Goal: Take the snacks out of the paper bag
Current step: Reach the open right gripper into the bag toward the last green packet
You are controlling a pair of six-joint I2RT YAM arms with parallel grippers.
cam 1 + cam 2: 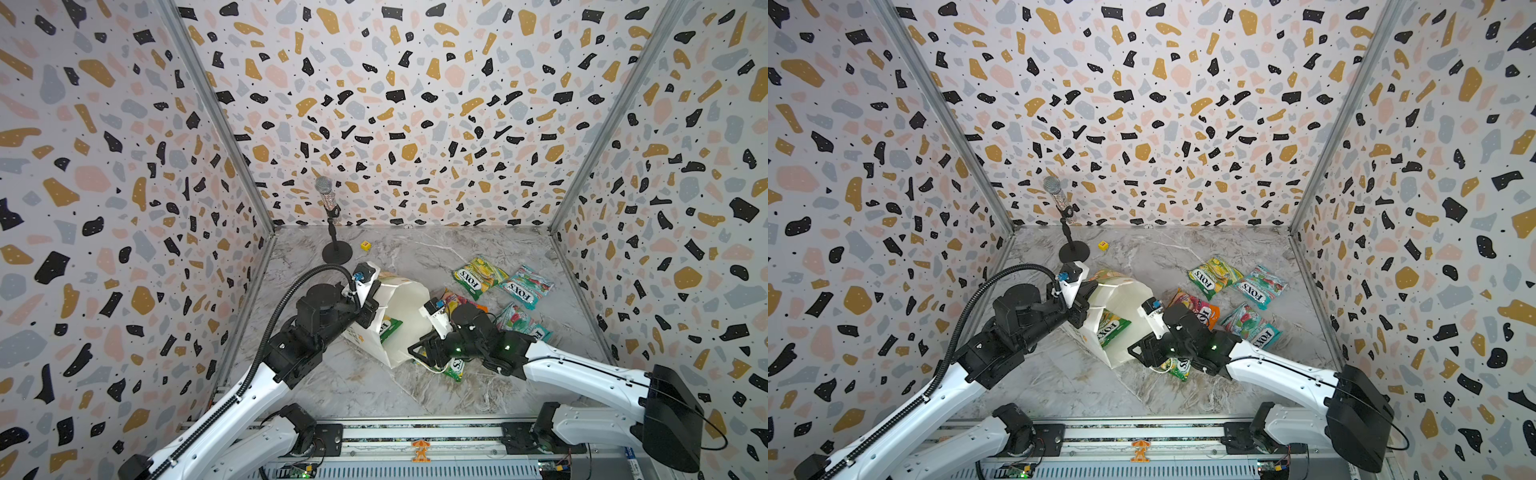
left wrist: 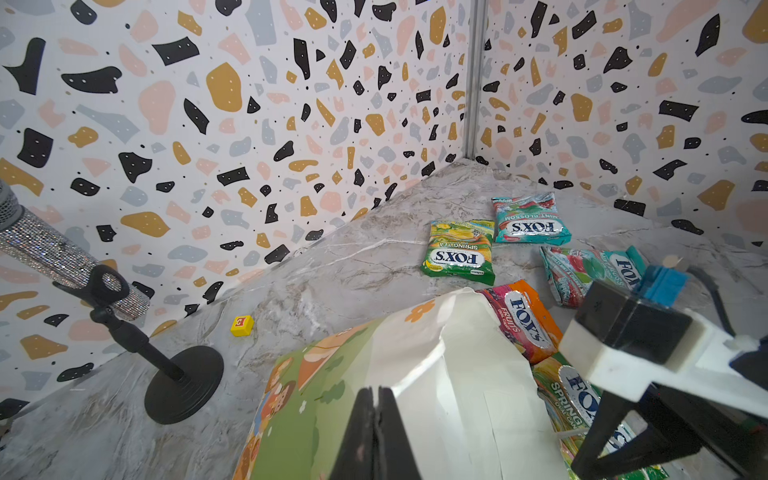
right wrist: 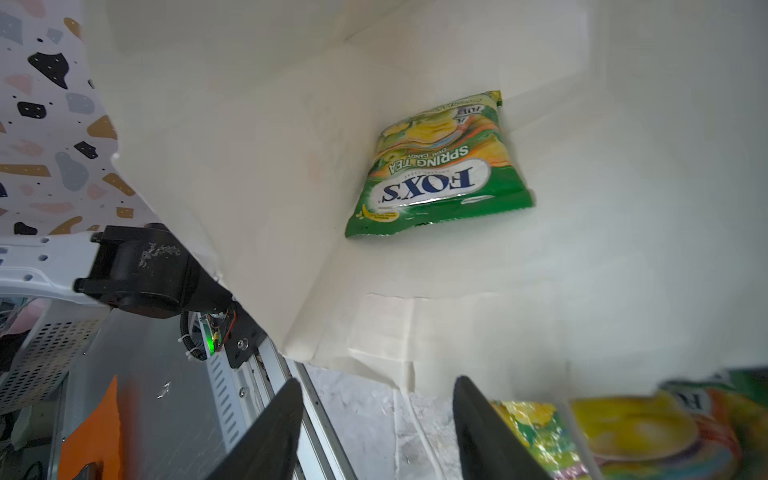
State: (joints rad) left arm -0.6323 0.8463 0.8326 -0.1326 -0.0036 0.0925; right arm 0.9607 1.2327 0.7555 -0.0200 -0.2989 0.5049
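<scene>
While left hand [image 2: 376,397] pinches paper bag [image 2: 457,374] wall, right hand [image 3: 378,384] half-open, empty; green snack [image 3: 440,166] deeper inside.

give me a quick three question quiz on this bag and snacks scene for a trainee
1. True or false: the paper bag stands upright.
2. Which pouch shows inside the bag? A teal Mint Blossom; B green Spring Tea; C orange Fruits.
3. Fill in: the ___ gripper is shut on the bag's wall.
Key: 1 false, it lies tipped over with its mouth open. 2 B, the green Spring Tea pouch. 3 left: the left gripper pinches the paper, while the right gripper is open at the mouth.
</scene>
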